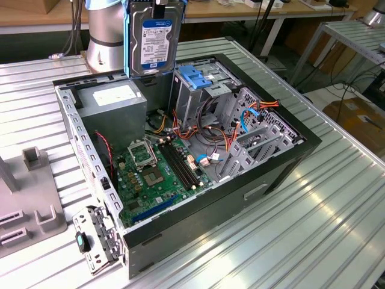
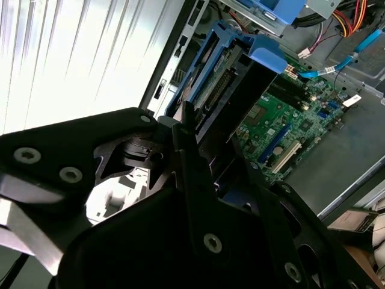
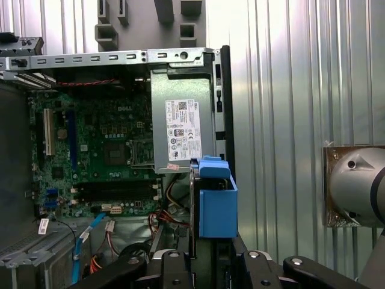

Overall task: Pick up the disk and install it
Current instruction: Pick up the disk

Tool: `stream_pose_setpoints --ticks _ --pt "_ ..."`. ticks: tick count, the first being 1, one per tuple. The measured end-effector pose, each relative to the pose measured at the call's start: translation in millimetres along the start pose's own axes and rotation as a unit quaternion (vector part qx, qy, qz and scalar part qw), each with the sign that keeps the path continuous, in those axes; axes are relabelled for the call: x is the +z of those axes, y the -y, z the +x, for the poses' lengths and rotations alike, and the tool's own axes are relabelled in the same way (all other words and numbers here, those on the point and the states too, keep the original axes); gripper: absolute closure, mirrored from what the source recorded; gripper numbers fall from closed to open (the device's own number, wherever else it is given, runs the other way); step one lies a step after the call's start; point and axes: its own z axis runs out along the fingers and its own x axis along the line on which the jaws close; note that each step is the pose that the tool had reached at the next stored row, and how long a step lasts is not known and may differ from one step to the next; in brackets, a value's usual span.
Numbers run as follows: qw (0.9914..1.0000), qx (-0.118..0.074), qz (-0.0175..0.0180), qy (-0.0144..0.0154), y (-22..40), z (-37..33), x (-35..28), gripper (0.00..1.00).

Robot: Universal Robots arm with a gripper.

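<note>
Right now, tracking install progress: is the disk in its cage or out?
Out: the disk hangs upright above the open computer case, not in the cage.

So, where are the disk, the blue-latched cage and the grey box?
disk [image 1: 157, 39]: exterior view, on its printed label.
cage [image 1: 195, 77]: exterior view, on its blue latch.
grey box [image 3: 182, 129]: first wrist view, on its white sticker.
</note>
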Motion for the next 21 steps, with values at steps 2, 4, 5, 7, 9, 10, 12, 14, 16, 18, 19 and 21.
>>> stream_pose_setpoints --ticks 2,4,5,7,9,10,12,14,16,18,19,21 --pt "1.00000 0.000 0.0000 0.0000 0.4 0.0 0.0 0.65" --pt "1.00000 0.000 0.0000 0.0000 3.2 -0.1 0.1 0.65" --pt "1.00000 0.000 0.0000 0.0000 4.9 -0.2 0.1 0.65" --pt "1.00000 0.000 0.0000 0.0000 7.3 -0.4 0.1 0.65" --pt "1.00000 0.000 0.0000 0.0000 10.2 -0.5 0.2 0.65" --pt "1.00000 0.000 0.0000 0.0000 12.6 -0.6 0.2 0.65" --pt "1.00000 0.000 0.0000 0.0000 14.9 -0.7 0.3 0.65" --pt "1.00000 0.000 0.0000 0.0000 17.4 -0.9 0.3 0.65" --pt "1.00000 0.000 0.0000 0.0000 20.4 -1.0 0.3 0.65" --pt "1.00000 0.000 0.0000 0.0000 22.3 -1.1 0.4 0.65" --pt "1.00000 0.000 0.0000 0.0000 22.6 -1.1 0.4 0.65" --pt "1.00000 0.000 0.0000 0.0000 22.9 -1.1 0.4 0.65"
